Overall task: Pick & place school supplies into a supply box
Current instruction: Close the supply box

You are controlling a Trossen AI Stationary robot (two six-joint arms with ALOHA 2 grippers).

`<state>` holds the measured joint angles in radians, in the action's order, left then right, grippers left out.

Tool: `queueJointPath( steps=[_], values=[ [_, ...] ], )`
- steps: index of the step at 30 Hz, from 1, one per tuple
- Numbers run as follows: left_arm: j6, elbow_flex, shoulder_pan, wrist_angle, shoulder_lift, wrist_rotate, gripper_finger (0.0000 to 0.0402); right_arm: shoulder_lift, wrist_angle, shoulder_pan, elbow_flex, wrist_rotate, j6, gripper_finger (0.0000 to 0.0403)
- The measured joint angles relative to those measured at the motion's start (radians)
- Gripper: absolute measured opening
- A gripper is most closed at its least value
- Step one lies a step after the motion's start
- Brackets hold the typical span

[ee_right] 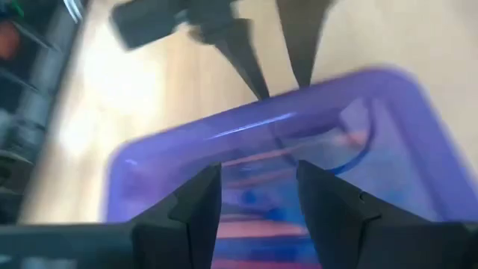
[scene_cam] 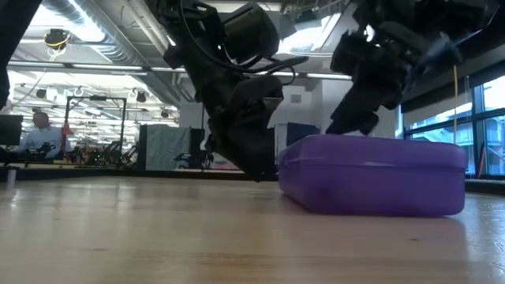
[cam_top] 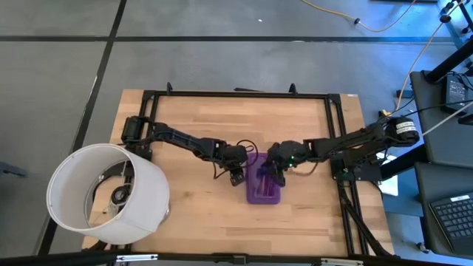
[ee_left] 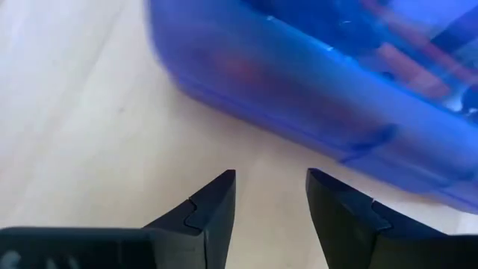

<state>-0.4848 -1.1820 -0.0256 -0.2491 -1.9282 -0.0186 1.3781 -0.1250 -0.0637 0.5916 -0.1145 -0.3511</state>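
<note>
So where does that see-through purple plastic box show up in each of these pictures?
High view: the translucent purple plastic box lies at table centre, between both grippers.
Low view: right of centre, lid down.
Left wrist view: across the top, beyond the left gripper, whose fingers stand open and empty.
Right wrist view: fills the middle, under the right gripper.
Shared landmark: the light wooden table.

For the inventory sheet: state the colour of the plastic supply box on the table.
Translucent purple; the rectangular plastic supply box shows it best in the low view.
</note>
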Motion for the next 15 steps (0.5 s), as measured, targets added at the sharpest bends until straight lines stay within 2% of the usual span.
queueJointPath(
  steps=[3, 6, 10, 15],
  values=[
    [0.001, 0.0, 0.013, -0.023, 0.0, 0.002, 0.0157, -0.001, 0.067, -0.046, 0.044, 0.128, 0.126, 0.0176],
    [0.02, 0.0, 0.026, -0.056, 0.004, 0.003, 0.0157, 0.011, 0.242, -0.093, 0.139, 0.203, 0.181, 0.0176],
    [0.045, 0.0, 0.038, -0.07, 0.005, 0.0, 0.0157, 0.055, 0.431, -0.15, 0.258, 0.224, 0.202, 0.0176],
    [0.078, 0.0, 0.044, -0.069, 0.005, 0.0, 0.0157, 0.141, 0.481, -0.172, 0.308, 0.226, 0.199, 0.0176]
  ],
)
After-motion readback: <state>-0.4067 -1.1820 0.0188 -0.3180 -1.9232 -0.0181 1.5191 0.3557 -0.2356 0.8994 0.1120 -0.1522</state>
